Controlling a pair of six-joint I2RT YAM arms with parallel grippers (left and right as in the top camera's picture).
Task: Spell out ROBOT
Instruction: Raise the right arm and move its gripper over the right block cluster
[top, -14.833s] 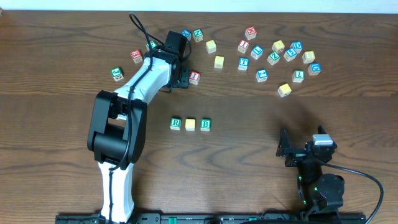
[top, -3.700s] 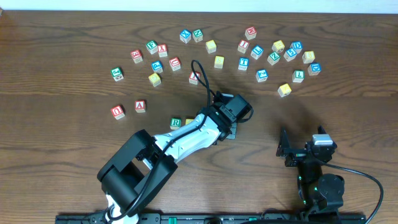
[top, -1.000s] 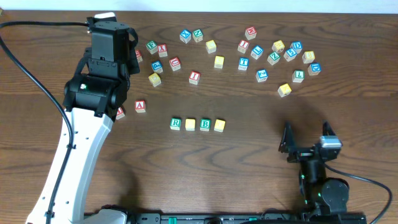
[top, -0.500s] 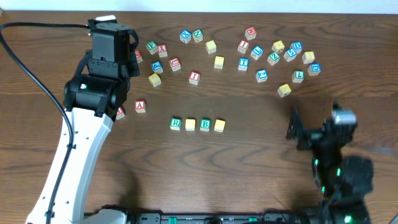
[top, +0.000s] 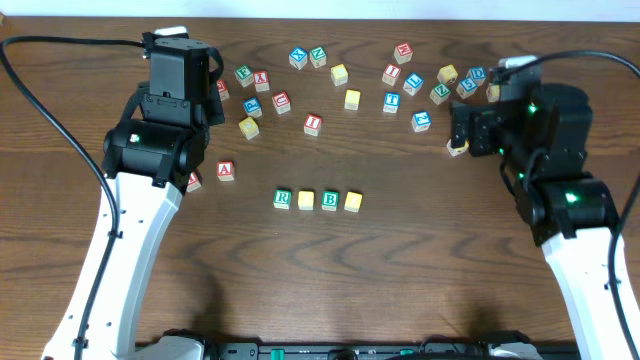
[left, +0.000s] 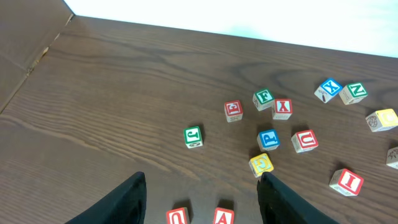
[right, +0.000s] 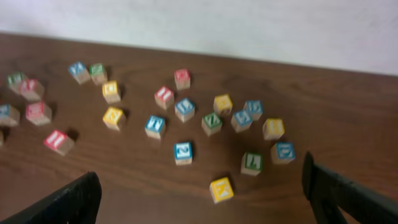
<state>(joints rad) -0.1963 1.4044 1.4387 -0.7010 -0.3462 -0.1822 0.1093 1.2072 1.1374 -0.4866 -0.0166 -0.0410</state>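
Note:
A row of blocks lies at mid-table: green R (top: 282, 199), a yellow block (top: 306, 200), green B (top: 330, 200) and another yellow block (top: 352, 201). My left gripper (top: 181, 72) is open and empty, high over the far left; in the left wrist view (left: 202, 186) red U (left: 178, 217) and red A (left: 223, 216) lie below its fingers. My right gripper (top: 464, 133) is open and empty above the far-right cluster; in the right wrist view (right: 199, 179) a yellow block (right: 222, 188) lies between its fingers. A blue block that reads like T (top: 391, 101) sits in that cluster.
Several loose letter blocks are scattered along the far side, from red U (top: 191, 181) and red A (top: 225, 170) on the left to a dense group at the far right (top: 476, 74). A red I block (top: 313, 123) lies behind the row. The left arm hides some blocks.
My right arm has risen from the near right and swung up to the far-right block cluster. The left arm has risen from the row. The row has gained its fourth block since the earliest frames.

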